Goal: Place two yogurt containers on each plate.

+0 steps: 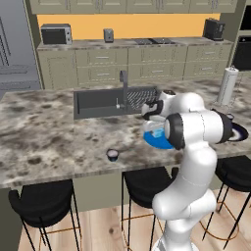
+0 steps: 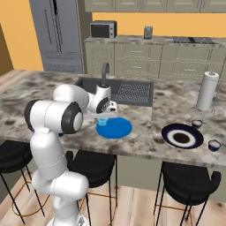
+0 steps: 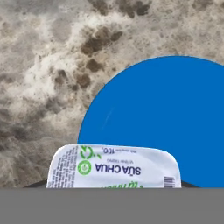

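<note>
The gripper (image 2: 103,118) is clenched on the squarish pale blue yogurt cup (image 3: 114,166), which hangs above the near edge of the bright blue plate (image 3: 166,122); its white foil lid bears green print and a small barcode. Whether the cup touches the plate is hard to tell. One round dark cup (image 1: 112,155) sits alone on the marbled counter (image 1: 44,132), and two more (image 2: 197,124) (image 2: 214,145) sit near the dark navy plate (image 2: 182,136).

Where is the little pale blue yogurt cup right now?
The pale blue yogurt cup is held in the robot's tool, just above the near-left edge of the bright blue plate, in front of the sink.
</note>
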